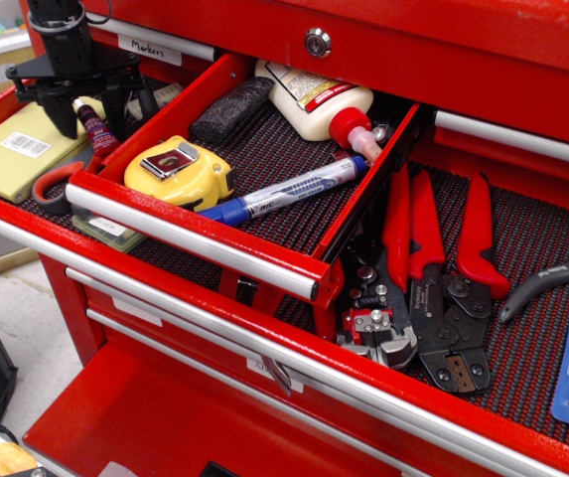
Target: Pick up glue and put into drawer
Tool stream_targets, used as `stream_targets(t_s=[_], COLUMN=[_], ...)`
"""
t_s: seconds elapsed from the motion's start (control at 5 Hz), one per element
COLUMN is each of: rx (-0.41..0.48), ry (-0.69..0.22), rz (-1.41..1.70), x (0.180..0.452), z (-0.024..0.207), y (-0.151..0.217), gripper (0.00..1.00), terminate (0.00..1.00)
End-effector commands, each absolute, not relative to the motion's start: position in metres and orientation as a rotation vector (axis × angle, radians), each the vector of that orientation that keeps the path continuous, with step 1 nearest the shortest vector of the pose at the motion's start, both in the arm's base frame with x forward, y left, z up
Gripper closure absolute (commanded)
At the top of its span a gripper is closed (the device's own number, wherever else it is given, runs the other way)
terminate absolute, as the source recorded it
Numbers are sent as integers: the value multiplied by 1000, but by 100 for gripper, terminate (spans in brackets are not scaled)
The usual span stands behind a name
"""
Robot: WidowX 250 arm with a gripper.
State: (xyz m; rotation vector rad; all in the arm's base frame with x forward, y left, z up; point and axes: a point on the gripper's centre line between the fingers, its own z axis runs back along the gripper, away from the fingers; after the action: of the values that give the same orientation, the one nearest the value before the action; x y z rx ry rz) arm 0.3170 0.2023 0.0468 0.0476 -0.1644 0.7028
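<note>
The glue (pixel 96 131) is a slim tube with a dark purple label and a whitish tip. It lies tilted in the full-width drawer at the far left, against a yellow pad (pixel 14 149). My black gripper (pixel 93 111) stands over it, open, with one finger (pixel 66 117) on each side of the tube. I cannot tell whether the fingers touch it. The narrow red drawer (pixel 190 241) with the silver bar handle is pulled out to the right of the glue, its black ribbed liner showing.
The narrow drawer holds a yellow tape measure (pixel 177 169), a blue-capped marker (pixel 284 193), a big white bottle with red cap (pixel 316 101) and a black block (pixel 230 107). Red-handled scissors (pixel 58 184) lie by the glue. Red pliers (pixel 433 268) lie at the right.
</note>
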Motion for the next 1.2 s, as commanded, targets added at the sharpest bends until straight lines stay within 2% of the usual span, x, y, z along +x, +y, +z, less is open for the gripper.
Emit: stream_targets(t_s=[0.0,0.2,0.4,0.6,0.8,1.0], rx=[144,159,167,64,0,0], ry=[-112,-57,-8,-58,-127,-127], rz=[614,568,533,565,538,538], x=[314,306,293,285,287,287], z=[123,171,197,192,184,184], y=[189,151,101,54,11,11], gripper=[100,100,100,100,0,0], terminate=[0,0,0,0,0,0])
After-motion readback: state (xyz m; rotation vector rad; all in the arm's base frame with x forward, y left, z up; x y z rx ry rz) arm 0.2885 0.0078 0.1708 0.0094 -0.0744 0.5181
